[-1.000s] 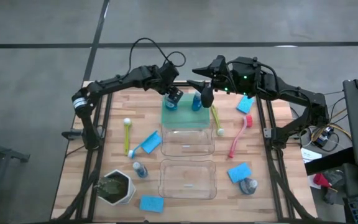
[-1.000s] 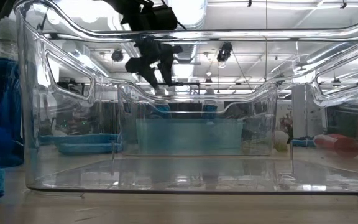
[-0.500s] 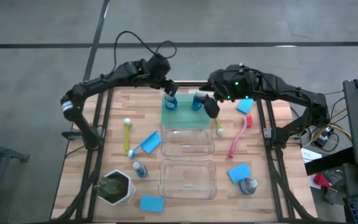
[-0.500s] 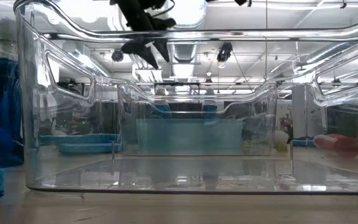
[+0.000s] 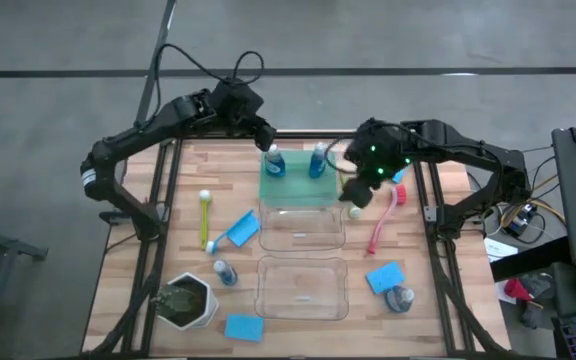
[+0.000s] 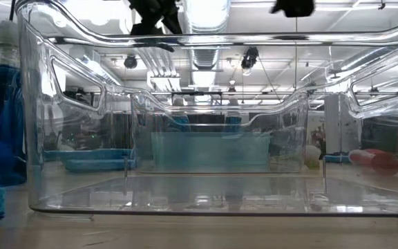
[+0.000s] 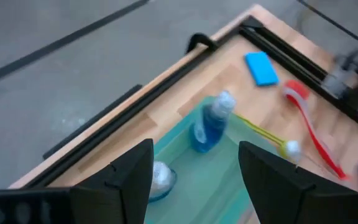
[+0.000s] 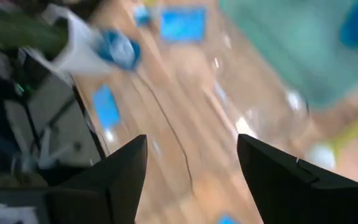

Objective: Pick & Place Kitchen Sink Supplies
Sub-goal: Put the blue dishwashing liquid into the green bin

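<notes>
On the left of the table (image 5: 228, 180): a yellow-green brush (image 5: 205, 220) lying flat. Just beside it, a blue sponge (image 5: 240, 230). Nearer the front, a small standing bottle (image 5: 225, 272) of blue liquid, close to the white pot of greenery (image 5: 188, 300). At the front edge, a front sponge (image 5: 243, 327). None of these put away yet.

Left jaws: up high over the far edge of the table, just past the green tray (image 5: 293, 190). Part open, holding nothing.

In the middle: a first tray bottle (image 5: 273, 163) and a second tray bottle (image 5: 317, 160), both upright at the far end of the green tray. In front of the tray, a far clear bin (image 5: 301, 235) and then a near clear bin (image 5: 301, 290), with nothing to see inside either.

Right jaws: hanging just to the right of the tray, well above a second yellow-green brush (image 5: 354, 211). Part open too, and empty.

On the right: a pink-red brush (image 5: 383, 225) lying flat, a far sponge (image 5: 395, 168) behind it, a right sponge (image 5: 385, 275) nearer the front, and a tipped bottle (image 5: 400, 298) on its side beside that sponge.

Step in hand, at a guess: between things, with two bottles in place and most of the supplies left out on the table. Next, most likely: bring the right jaws on toward the right sponge and the tipped bottle. Careful aim needed, since such a thin handle looks easy to miss.
</notes>
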